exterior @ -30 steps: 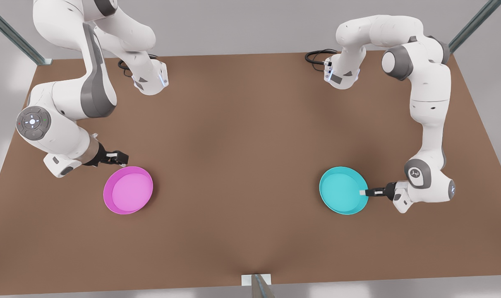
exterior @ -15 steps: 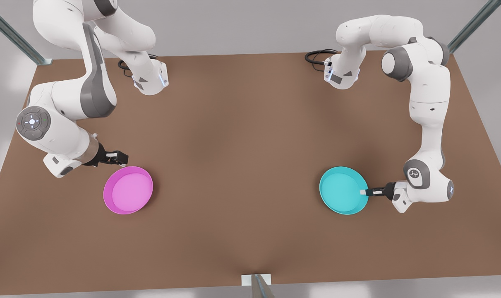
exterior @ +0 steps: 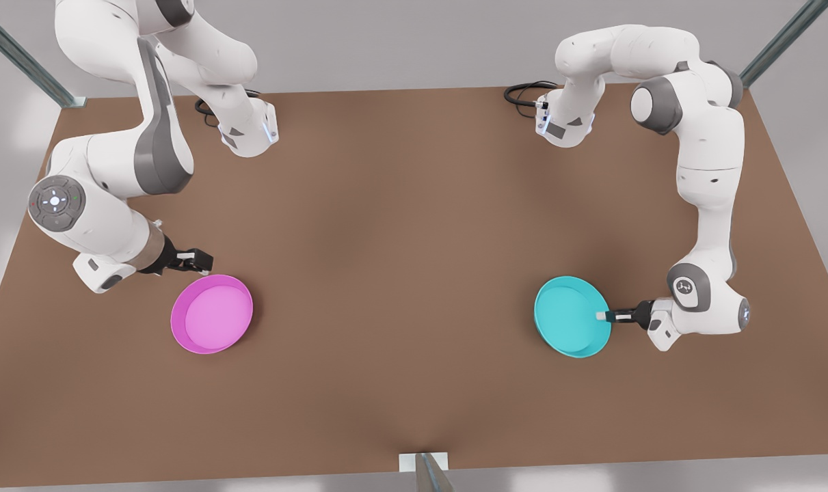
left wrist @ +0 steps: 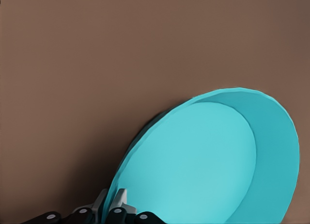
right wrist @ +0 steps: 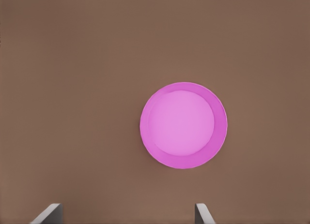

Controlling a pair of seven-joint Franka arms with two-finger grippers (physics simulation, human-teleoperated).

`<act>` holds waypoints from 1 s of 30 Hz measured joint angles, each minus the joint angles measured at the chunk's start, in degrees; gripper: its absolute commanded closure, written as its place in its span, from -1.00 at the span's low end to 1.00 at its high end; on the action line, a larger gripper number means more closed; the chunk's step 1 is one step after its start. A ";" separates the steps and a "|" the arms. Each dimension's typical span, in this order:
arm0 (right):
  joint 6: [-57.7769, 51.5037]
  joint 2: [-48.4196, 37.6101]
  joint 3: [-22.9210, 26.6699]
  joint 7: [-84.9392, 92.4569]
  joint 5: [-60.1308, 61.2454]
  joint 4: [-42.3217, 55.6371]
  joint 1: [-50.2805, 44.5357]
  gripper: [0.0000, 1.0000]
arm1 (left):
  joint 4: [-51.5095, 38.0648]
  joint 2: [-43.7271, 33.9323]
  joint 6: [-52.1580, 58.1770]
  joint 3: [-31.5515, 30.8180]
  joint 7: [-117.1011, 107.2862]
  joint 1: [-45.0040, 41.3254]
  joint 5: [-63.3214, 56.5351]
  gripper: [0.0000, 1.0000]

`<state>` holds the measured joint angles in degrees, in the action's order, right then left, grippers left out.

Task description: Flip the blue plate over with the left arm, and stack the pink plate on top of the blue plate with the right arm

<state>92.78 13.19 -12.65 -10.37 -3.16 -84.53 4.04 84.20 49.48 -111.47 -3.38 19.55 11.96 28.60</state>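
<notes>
A robot test cell: a bare brown desk (exterior: 400,273) against plain grey walls, metal frame struts (exterior: 786,37) at corners, two mounted white arms.

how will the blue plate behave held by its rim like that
The blue plate is probably stiff: pinched at one edge by the left gripper, it tilts without sagging. Likely light, since a small rim grip lifts it. Its smooth, thin rim could slip or pivot between the fingers.

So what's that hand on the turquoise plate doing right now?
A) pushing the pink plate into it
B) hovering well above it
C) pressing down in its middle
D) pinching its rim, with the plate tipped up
D: the left hand is clamped on the rim of the blue plate, which the left wrist view shows tilted off the table.
</notes>
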 measured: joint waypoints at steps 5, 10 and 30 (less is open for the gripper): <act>-0.02 0.00 0.00 0.00 0.00 0.05 -0.02 -1.00 | -0.24 -0.79 2.82 0.65 -0.76 0.00 -2.50 0.57; -0.04 0.00 0.00 0.16 0.00 0.11 0.15 -1.00 | -0.34 -1.58 4.54 0.83 -0.77 0.00 -3.40 0.57; -1.37 2.20 0.00 -0.79 0.78 0.26 0.72 -1.00 | -0.35 -1.65 4.37 0.83 -0.07 0.35 -2.65 0.57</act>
<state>91.41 15.39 -12.65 -11.16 -2.38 -84.27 4.76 83.84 47.82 -107.09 -2.56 19.48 12.31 25.95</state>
